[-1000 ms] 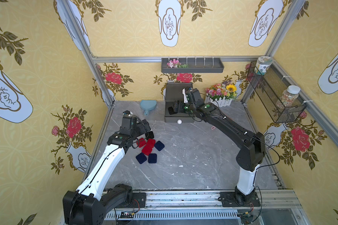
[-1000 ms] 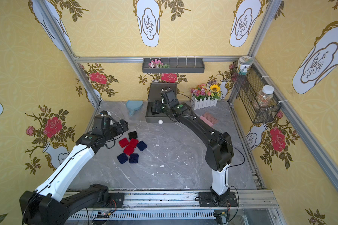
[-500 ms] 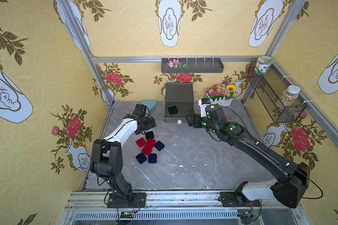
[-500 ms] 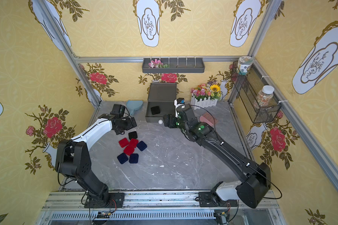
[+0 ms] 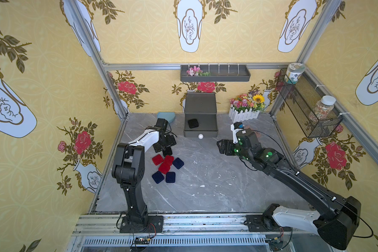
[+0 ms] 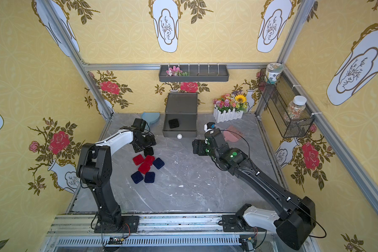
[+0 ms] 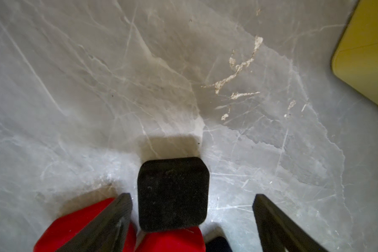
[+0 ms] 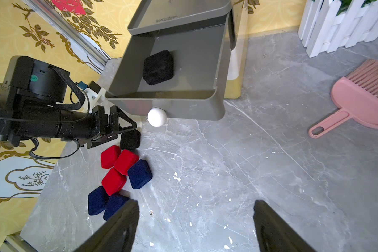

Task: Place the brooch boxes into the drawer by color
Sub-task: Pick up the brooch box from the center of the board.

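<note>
The left gripper [image 7: 192, 197] stands spread wide, gripping nothing. Its fingers [image 7: 109, 222] straddle a black brooch box [image 7: 172, 194] that lies flat on the table [image 7: 118, 87], squarish with no clear long axis, its near edge meeting a red box [image 7: 170, 242] cut off by the frame. The right gripper [image 8: 196, 205] hangs open and empty above bare table; a second black box [image 5: 193, 123] lies flat in the pulled-out grey drawer [image 5: 207, 133].

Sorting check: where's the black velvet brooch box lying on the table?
Left wrist view: the black velvet brooch box lies between the open left gripper's fingers, on the table's left side, beside red velvet boxes.
</note>
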